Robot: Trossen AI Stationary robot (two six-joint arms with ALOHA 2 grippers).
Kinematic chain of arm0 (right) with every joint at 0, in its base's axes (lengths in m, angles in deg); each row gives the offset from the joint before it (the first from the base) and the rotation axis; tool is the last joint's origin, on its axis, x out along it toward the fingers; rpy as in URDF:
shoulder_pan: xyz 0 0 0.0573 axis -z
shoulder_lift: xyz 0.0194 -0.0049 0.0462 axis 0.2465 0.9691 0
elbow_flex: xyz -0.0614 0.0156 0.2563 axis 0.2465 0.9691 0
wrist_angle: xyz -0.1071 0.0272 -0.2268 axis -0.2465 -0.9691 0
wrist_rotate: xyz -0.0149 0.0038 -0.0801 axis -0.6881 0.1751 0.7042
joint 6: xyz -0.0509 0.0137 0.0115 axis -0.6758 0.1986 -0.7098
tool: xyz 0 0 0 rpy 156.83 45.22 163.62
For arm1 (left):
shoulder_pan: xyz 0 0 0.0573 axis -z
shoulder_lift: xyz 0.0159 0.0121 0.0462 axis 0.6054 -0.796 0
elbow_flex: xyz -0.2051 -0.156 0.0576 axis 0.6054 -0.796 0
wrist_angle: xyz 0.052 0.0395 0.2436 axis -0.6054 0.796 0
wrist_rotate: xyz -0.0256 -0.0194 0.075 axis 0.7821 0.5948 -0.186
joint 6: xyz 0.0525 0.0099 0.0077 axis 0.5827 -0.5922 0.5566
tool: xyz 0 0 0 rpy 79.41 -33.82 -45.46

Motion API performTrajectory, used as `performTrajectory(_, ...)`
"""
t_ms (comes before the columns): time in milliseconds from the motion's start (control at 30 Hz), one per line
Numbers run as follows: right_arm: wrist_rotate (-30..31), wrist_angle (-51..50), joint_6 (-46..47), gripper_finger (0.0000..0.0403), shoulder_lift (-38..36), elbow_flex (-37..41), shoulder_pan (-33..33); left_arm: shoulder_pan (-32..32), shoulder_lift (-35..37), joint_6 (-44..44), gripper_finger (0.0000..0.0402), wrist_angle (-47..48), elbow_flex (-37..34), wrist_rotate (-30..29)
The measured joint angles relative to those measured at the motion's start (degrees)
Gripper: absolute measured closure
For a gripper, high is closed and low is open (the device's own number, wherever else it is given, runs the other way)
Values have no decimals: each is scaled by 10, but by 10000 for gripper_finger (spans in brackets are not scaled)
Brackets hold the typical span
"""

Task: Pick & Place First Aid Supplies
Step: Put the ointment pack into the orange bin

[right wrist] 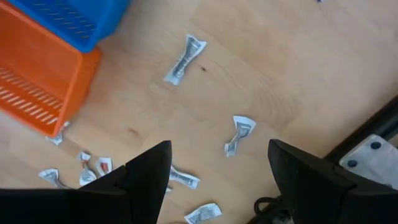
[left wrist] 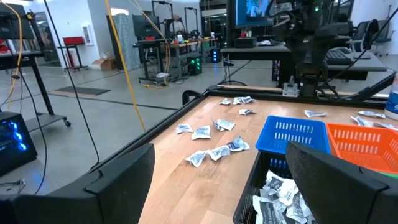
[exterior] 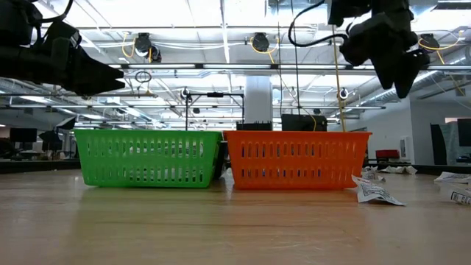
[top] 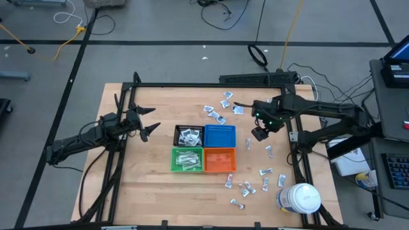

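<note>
At the near edge of the wooden surface (top: pixel 153 185), a large white jar (top: pixel 300 198) stands at the right corner, with a loose scatter of small wrapped packets (top: pixel 246 188) lying just beside it toward the middle. Further in, four small bins sit tight together in a square at the centre: a green bin (top: pixel 187 160) and an orange bin (top: pixel 219 160) on the near side, a black bin (top: pixel 189 136) and a blue bin (top: pixel 219 136) behind them. The green and black bins each hold a heap of packets; in the overhead view the orange and blue bins show only bare floors.

Right of the blue bin, the right end effector (top: pixel 260 133) hangs above the surface with its fingers spread wide and nothing between them. Two narrow twisted packets lie on the bare wood beneath it, one close to the orange bin (right wrist: pixel 184 59) and one nearer the surface's frame (right wrist: pixel 238 134).

Left of the black bin, the left end effector (top: pixel 149 121) is raised off the surface, its fingers likewise spread wide and empty, pointing toward the bins.

Toward the far edge, another cluster of packets (top: pixel 220 108) lies spread behind the blue bin. Beyond the surface, cables trail across the grey floor.
</note>
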Motion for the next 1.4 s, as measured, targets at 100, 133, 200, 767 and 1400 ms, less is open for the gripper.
performTrajectory(100,3,0,29,140,-5,0,-19,0,0,0,36,0,0,0)
performTrajectory(133,3,-1,41,140,-3,0,-30,0,0,0,37,0,0,0)
performTrajectory(200,3,-1,63,140,9,0,-60,0,0,0,36,0,0,0)
performTrajectory(767,49,3,189,140,173,-146,-342,0,0,0,36,0,0,0)
performTrajectory(1400,47,27,233,140,359,-329,-475,0,0,0,36,0,0,0)
